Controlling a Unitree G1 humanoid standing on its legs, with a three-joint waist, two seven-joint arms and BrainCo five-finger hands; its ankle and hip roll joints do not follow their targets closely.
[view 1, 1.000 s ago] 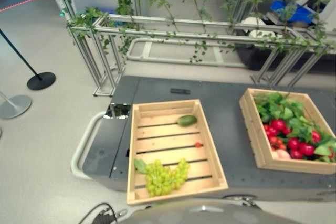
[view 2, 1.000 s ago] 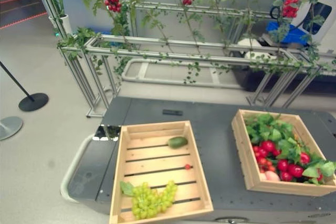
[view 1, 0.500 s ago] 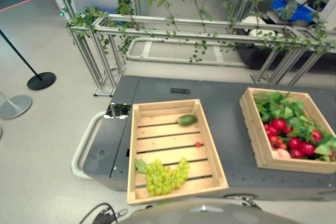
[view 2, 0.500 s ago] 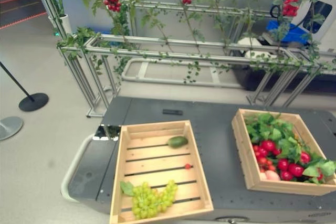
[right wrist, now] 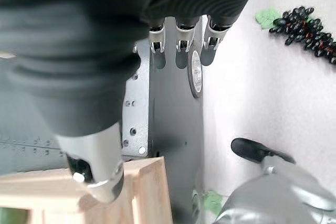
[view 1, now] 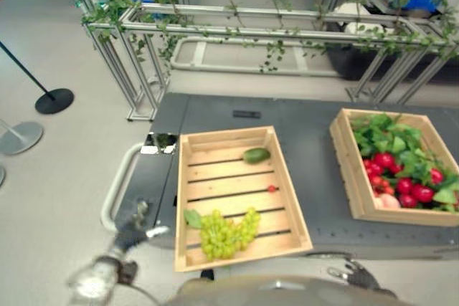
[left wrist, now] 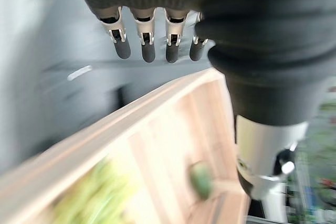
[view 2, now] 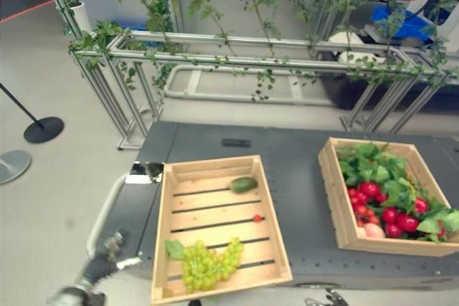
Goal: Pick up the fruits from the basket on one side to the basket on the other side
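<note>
The left hand hangs beside the sparse crate with fingers straight and apart, likely ready to reach inside. The right hand, fingers also straight and empty, waits low near the full crate.

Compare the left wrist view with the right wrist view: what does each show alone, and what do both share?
Left wrist view: the left hand, fingers straight, over a wooden crate holding a green oval fruit and blurred green grapes. Right wrist view: the right hand, fingers straight, and dark grapes lying on the pale floor. Both: the grey cart top and light crate wood.
</note>
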